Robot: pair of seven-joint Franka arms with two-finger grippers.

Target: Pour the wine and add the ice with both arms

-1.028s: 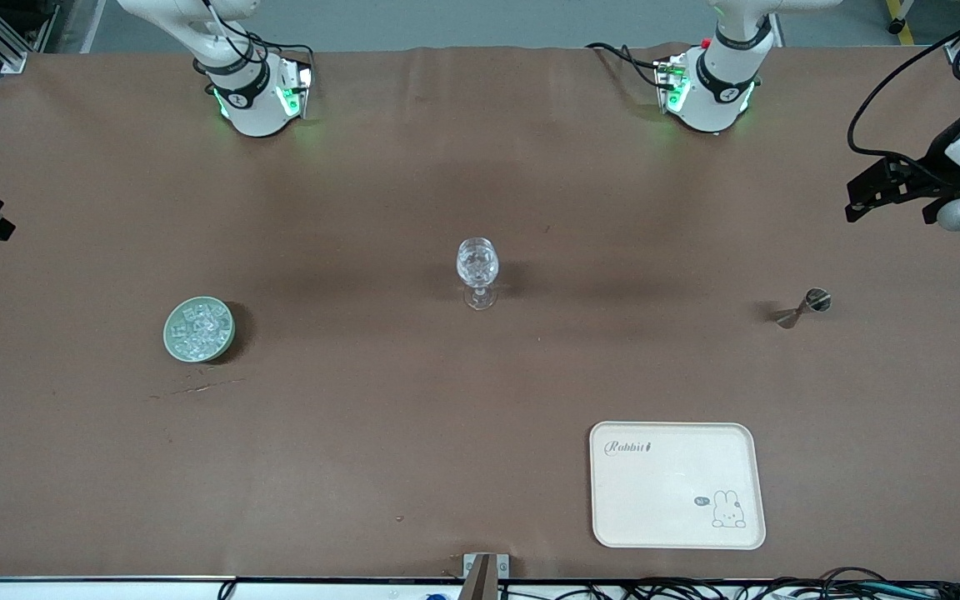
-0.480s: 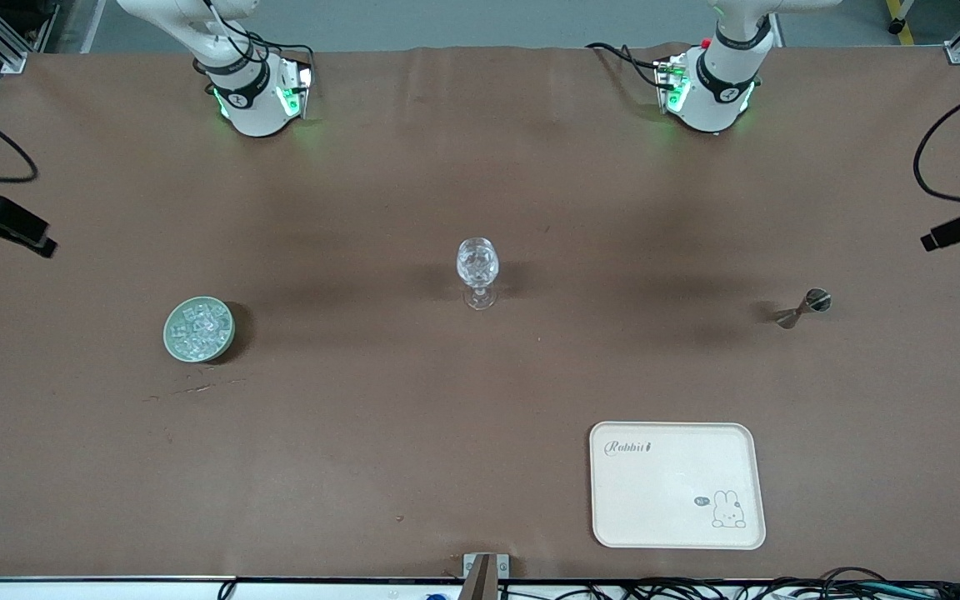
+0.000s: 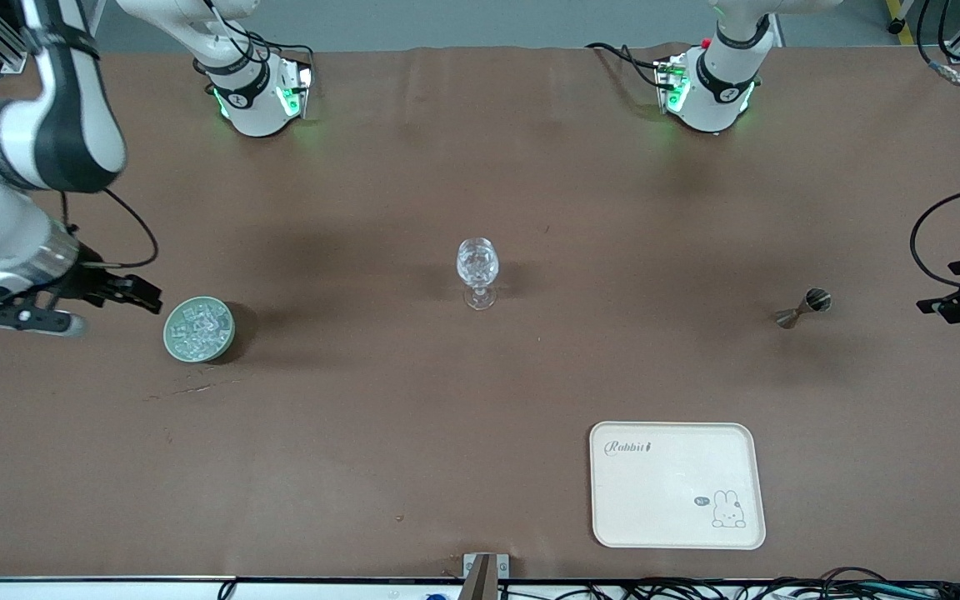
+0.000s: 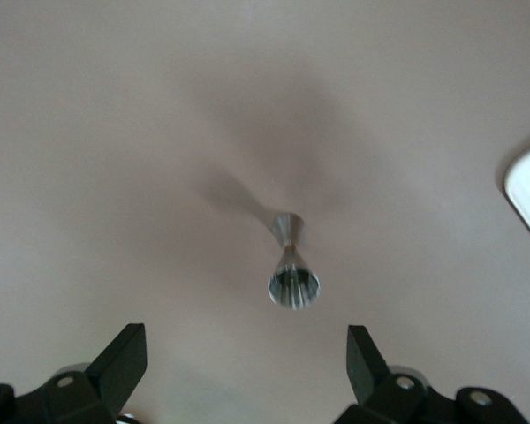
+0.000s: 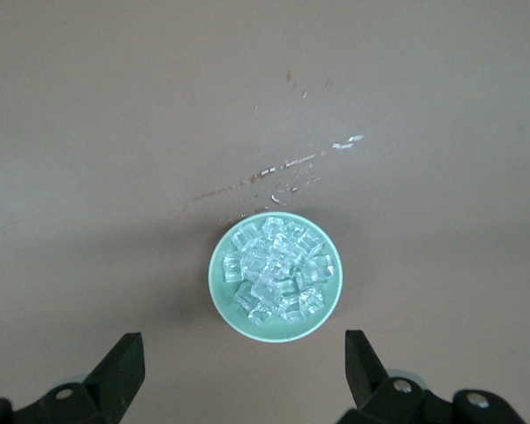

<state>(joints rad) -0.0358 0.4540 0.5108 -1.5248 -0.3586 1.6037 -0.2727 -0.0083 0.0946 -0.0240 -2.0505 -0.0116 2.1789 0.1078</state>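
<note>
On the counter [image 3: 480,400] the stemmed glass [image 3: 477,271] stands at mid-frame in the front view. At middle left of the frame sits the bowl [image 3: 199,330] with the ice [image 3: 197,327] in it. At middle right stands the jigger [image 3: 803,307], and the tray [image 3: 677,485] lies at lower right, nearer the front camera than the jigger. The right hand [image 3: 142,293] is just beside the bowl, at the frame's left edge. The left hand [image 3: 959,292] is at the right edge, near the jigger.
</note>
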